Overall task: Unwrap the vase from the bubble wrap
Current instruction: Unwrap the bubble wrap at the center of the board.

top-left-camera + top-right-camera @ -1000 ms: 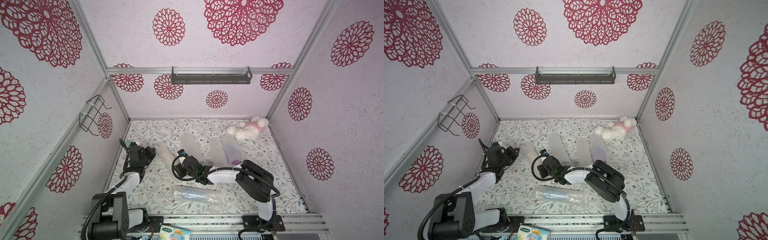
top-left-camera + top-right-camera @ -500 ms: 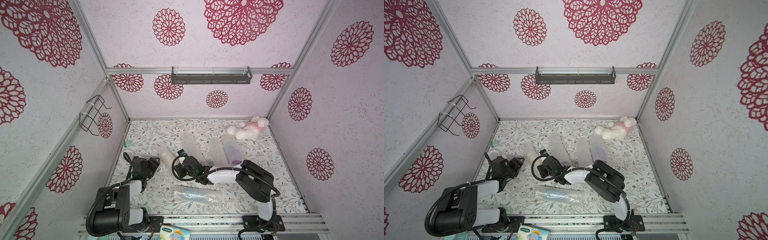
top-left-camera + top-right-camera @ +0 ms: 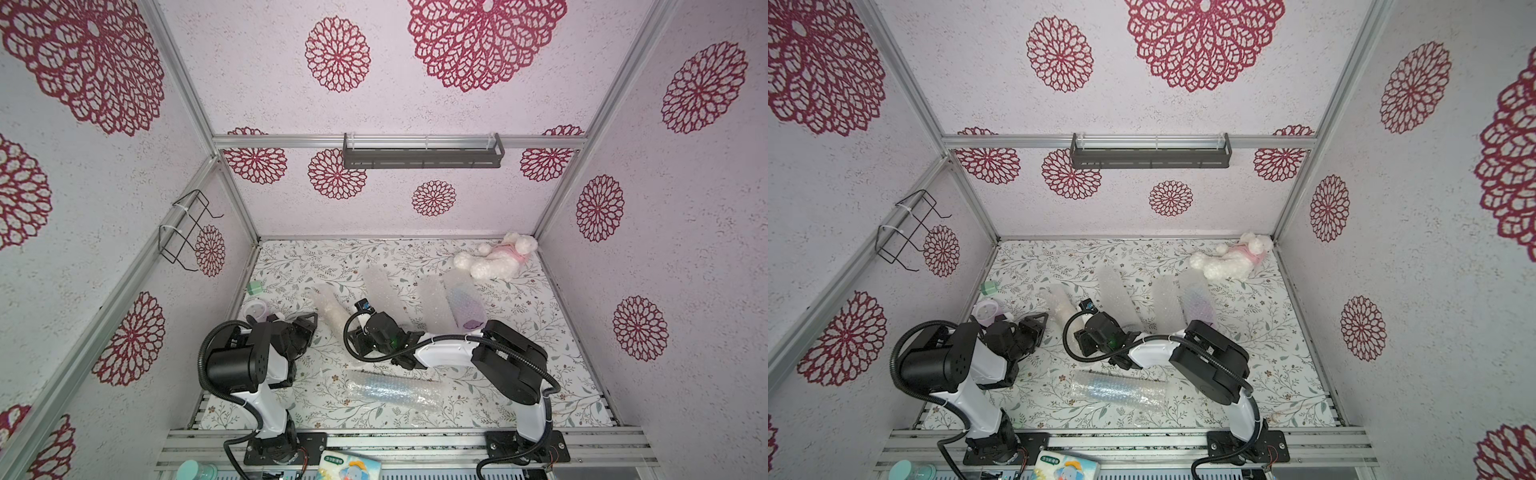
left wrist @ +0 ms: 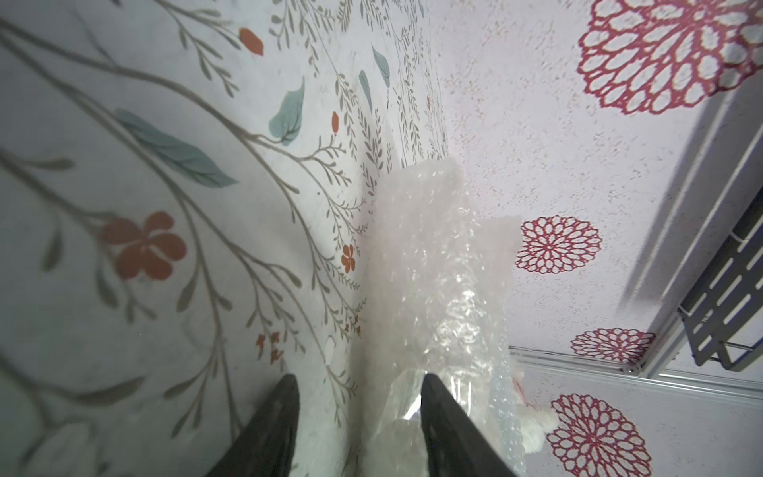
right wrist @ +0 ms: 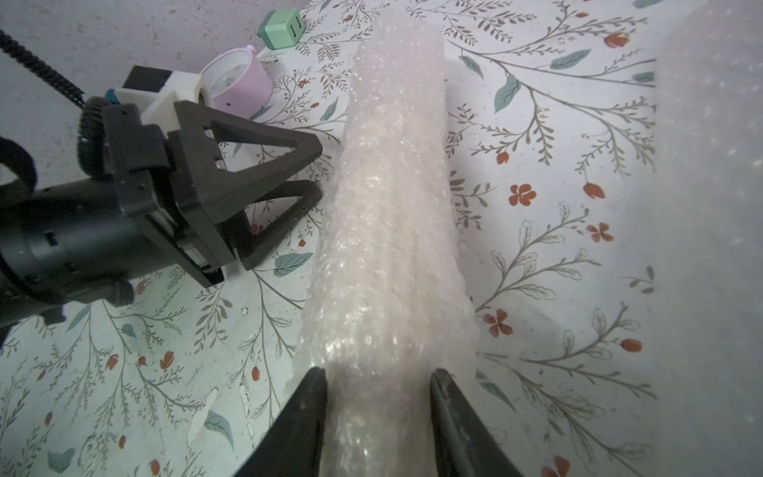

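Right fingers clamp one end of the bubble wrap roll.
Roll lies flat on the counter, its far end near the pink cup; left fingers, parted and empty, point square at its cup-side flank. I'd peel there.

Bubble wrap: crinkly glossy plastic. Plush toy: fluffy cloth. Shelf: matt metal.

White arms, black joints (corrugated black cables), triangular black left end effector.

The bubble wrap is whitish, the table white with teal leaves and red flowers, the walls pale with crimson rosettes.
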